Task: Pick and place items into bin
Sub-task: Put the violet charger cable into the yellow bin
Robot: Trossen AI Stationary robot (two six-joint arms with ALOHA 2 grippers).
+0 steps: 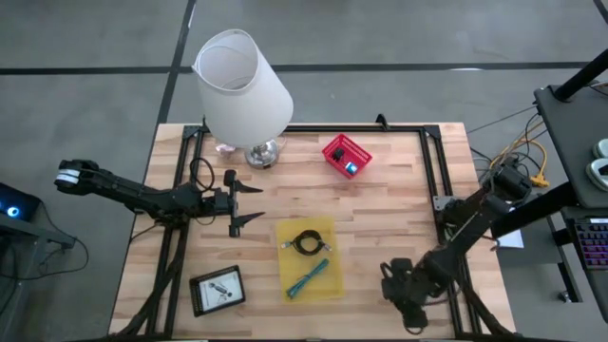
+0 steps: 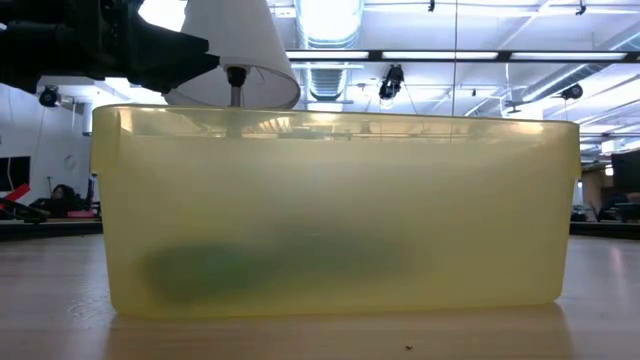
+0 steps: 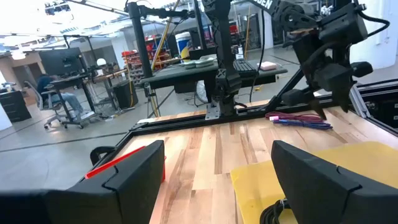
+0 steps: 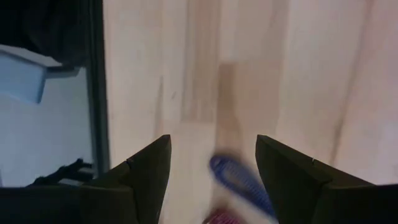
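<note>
A yellow see-through bin (image 1: 323,232) sits in the middle of the table, toward the near edge. Inside lie a black coiled cable (image 1: 306,242) and a teal strip (image 1: 309,278). A white card in a dark frame (image 1: 218,290) lies flat near the near left corner. My left gripper (image 1: 258,202) hangs open and level, left of the bin. My right gripper (image 1: 407,306) points down, open, near the near right corner. Between its fingers (image 4: 212,146), on the wood below, lies a blue-purple strip (image 4: 239,180). The left wrist view shows pink-purple strips (image 3: 298,118) under the right arm.
A big white lamp (image 1: 242,85) stands at the far left of the table. A small red basket (image 1: 345,155) sits right of it. Black rails (image 1: 437,180) run along the table's sides. The bin's wall (image 2: 330,210) fills the low view.
</note>
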